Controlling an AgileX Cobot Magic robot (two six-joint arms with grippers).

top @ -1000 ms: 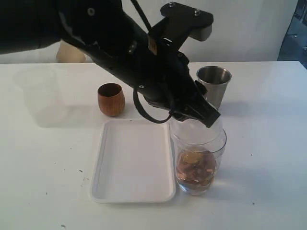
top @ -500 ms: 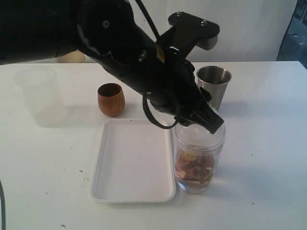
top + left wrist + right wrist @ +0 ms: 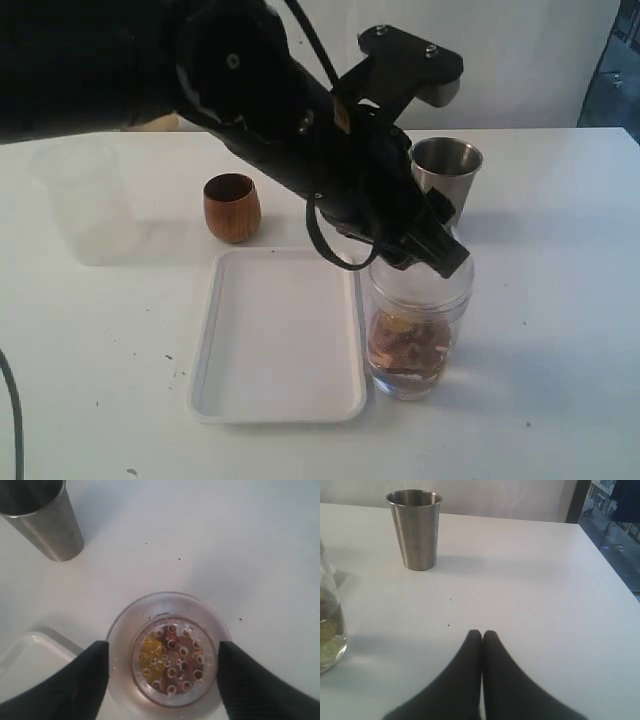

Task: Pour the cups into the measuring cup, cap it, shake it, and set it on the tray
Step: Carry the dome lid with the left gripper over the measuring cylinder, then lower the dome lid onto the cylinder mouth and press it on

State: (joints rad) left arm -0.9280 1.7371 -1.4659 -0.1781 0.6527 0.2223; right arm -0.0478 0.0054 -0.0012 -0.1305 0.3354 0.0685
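Left gripper (image 3: 163, 662) stands spread around the capped measuring cup (image 3: 415, 330), just right of the tray (image 3: 280, 330); right gripper (image 3: 482, 635) pressed together.

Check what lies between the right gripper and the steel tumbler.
Only bare white table lies between the right gripper and the steel tumbler; the right wrist view shows that stretch.

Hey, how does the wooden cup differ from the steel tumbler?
The wooden cup is brown, short and rounded; the steel tumbler is shiny grey, taller and tapered. The wooden cup stands behind the tray, the steel tumbler behind the measuring cup. Both stand upright on the table.
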